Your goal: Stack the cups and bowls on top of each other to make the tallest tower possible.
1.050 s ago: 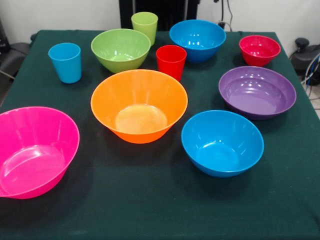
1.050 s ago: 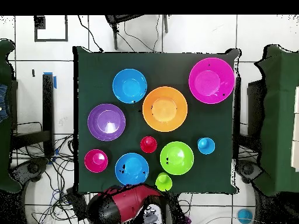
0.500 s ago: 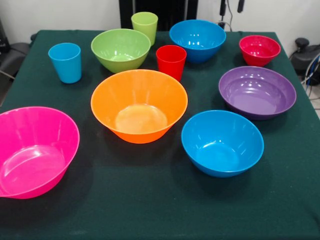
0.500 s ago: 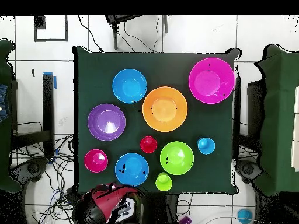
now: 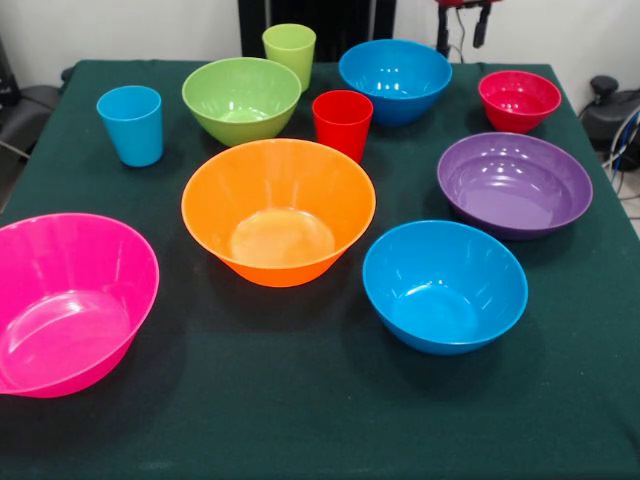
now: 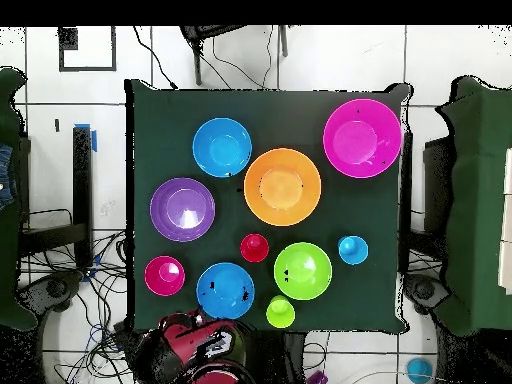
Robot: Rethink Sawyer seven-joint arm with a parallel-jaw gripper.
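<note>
Nothing is stacked yet; every piece sits alone on the green counter (image 5: 300,420). From the front view's left: the pink bowl (image 5: 65,300) at lower left, cut off by the frame edge, the light blue cup (image 5: 131,124), the lime green bowl (image 5: 241,99) with the green cup (image 5: 289,50) behind it, the orange bowl (image 5: 278,210) at centre, the red cup (image 5: 342,122), two blue bowls (image 5: 444,285), the purple bowl (image 5: 514,184), and the small red bowl (image 5: 519,99) at upper right. The gripper (image 5: 461,20) hangs at the top edge, fingers spread and empty. Descending there, it could clip the far blue bowl's rim or knock the red bowl away. The arm is mostly out of frame.
</note>
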